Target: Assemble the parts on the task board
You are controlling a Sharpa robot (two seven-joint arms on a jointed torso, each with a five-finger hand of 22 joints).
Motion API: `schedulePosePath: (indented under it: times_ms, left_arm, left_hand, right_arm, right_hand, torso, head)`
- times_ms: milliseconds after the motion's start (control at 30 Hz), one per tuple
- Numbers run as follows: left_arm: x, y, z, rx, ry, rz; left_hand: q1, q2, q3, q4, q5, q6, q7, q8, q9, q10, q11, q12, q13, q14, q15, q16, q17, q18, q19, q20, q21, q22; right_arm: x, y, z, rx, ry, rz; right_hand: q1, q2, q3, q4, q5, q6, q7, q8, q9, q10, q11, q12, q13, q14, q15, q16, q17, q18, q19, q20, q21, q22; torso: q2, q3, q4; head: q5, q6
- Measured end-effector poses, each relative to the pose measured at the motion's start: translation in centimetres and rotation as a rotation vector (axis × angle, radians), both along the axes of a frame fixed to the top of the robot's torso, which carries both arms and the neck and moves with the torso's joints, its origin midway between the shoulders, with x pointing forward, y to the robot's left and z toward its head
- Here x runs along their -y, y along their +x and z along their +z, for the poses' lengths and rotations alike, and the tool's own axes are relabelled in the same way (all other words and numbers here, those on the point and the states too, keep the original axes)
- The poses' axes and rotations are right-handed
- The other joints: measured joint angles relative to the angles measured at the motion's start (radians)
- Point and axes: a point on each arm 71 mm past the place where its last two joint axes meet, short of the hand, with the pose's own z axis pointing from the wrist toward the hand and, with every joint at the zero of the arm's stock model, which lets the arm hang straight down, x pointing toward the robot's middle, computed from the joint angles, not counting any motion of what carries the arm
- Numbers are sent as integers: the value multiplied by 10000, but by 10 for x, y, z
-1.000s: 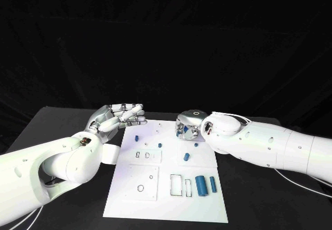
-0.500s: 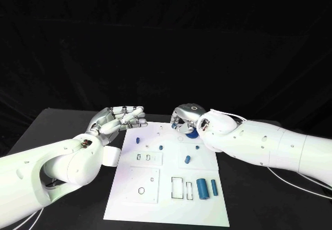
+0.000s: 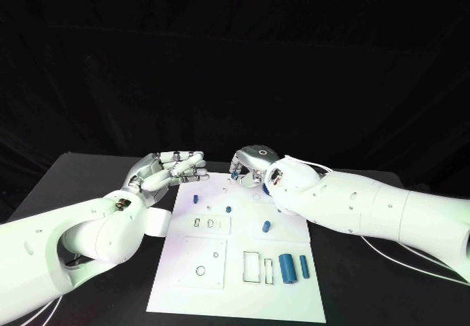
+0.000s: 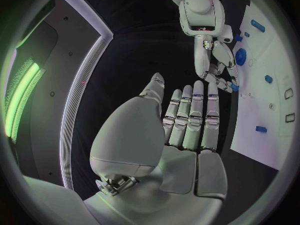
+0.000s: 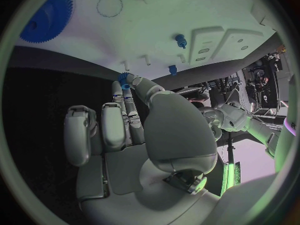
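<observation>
Head view: the right hand (image 3: 250, 163) is pinching a small blue part (image 5: 124, 78) between thumb and fingertip, above the task board's (image 3: 235, 288) far edge. Just beside it, the left hand (image 3: 168, 170) is hovering, fingers extended together, holding nothing.

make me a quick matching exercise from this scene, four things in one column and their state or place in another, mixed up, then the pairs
Things:
1. left hand
2. right hand
3. large blue cylinder
4. blue gear

States or places:
A. lies on the task board in its near right part
B. open, holds nothing, at the board's far left corner
C. pinches a small blue part at its fingertips
D. lies flat on the board, toothed rim showing in the right wrist view

Pairs: 1-B, 2-C, 3-A, 4-D
</observation>
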Motion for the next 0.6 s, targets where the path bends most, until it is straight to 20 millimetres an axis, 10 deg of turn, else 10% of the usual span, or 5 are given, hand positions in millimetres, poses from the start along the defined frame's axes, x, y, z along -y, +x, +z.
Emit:
schedulePosePath:
  times_ms: [600]
  left_arm:
    - [0, 1, 0, 18, 2, 11]
  left_hand:
    - [0, 0, 0, 0, 0, 32, 32, -5, 1, 0, 0, 0, 1, 0, 0, 0, -2, 0, 0, 0, 0, -8]
  right_arm:
    - [-6, 5, -8, -131, 136, -146]
  right_hand:
    - [-2, -3, 4, 11, -31, -14, 13, -19, 10, 0, 0, -72, 2, 0, 1, 0, 12, 0, 0, 0, 0, -3]
  torso:
    - [39, -35, 69]
  head:
    - [35, -35]
